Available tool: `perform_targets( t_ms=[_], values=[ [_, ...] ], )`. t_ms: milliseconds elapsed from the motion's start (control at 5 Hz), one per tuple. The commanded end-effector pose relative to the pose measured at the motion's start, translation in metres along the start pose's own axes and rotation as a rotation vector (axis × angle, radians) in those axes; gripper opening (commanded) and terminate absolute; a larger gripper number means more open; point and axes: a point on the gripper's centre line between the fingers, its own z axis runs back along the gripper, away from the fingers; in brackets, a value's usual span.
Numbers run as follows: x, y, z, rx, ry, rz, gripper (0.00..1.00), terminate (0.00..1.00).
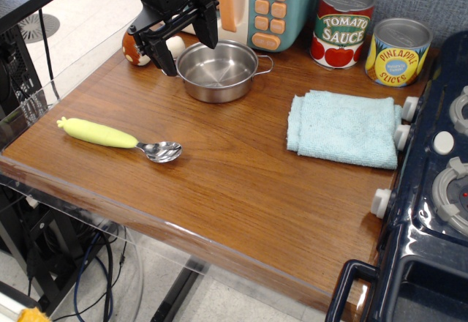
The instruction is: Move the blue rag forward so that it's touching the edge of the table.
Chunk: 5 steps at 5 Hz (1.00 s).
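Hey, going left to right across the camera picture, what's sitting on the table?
Yellow-handled spoon → steel pot, with the open gripper above its left rim → blue rag → pineapple slices can → dark toy stove at the right edge. The tomato sauce can overlaps the rag's span, so it's left out.

A matt black, hard-looking finish is shown by the gripper [186, 35]. Just below it, brushed, shiny metal is seen in the steel pot [218, 71]. Beneath both, glossy wood grain is presented by the table [219, 183]. Well to its right, soft, fuzzy cloth is seen in the blue rag [344, 127]. Below the gripper, smooth matt plastic and polished metal are combined in the spoon [121, 139].
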Motion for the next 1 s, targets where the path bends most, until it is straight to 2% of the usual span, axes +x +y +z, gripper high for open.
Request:
perform_targets(
  t_ms=[0, 400, 800],
  values=[
    [0.000, 0.000, 0.000, 0.000, 0.000, 0.000, 1.00, 0.00],
    [-0.024, -0.033, 0.015, -0.018, 0.033, -0.170, 1.00, 0.00],
    [-0.076, -0.077, 0.024, 0.019, 0.024, -0.439, 1.00, 0.00]
  ],
)
